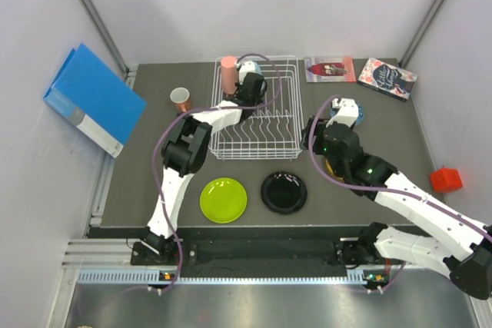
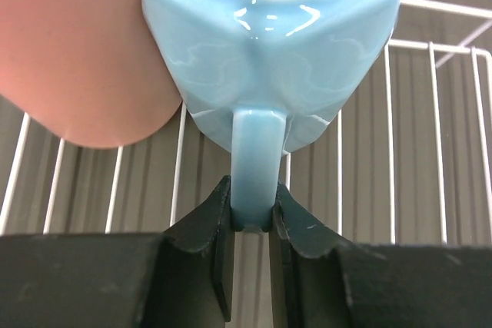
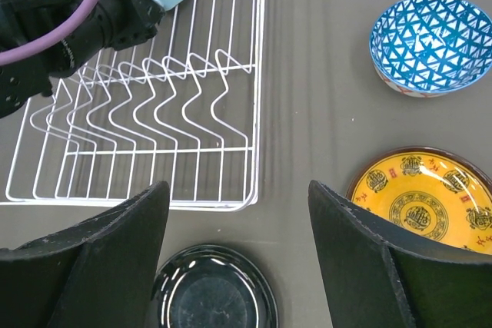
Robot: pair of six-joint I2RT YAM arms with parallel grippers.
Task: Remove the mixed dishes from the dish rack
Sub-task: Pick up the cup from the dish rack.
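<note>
At the back of the rack [image 1: 265, 124], my left jaws clamp the mug [image 2: 269, 59] by its handle, right jaws apart; it may pivot into the cup [image 2: 77, 51]

A robot lab's test cell: plain white walls [image 1: 307, 5] enclose a dark tabletop [image 1: 138, 190], with two arms [image 1: 175, 182] bolted beside aluminium rails [image 1: 100, 255].

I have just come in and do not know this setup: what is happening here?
The left gripper pinches the handle of the light blue mug, which sits in the dish rack beside a pink cup. The right gripper hangs open and empty near the rack. The lime-green plate, black plate, yellow plate and blue bowl lie on the table.
</note>
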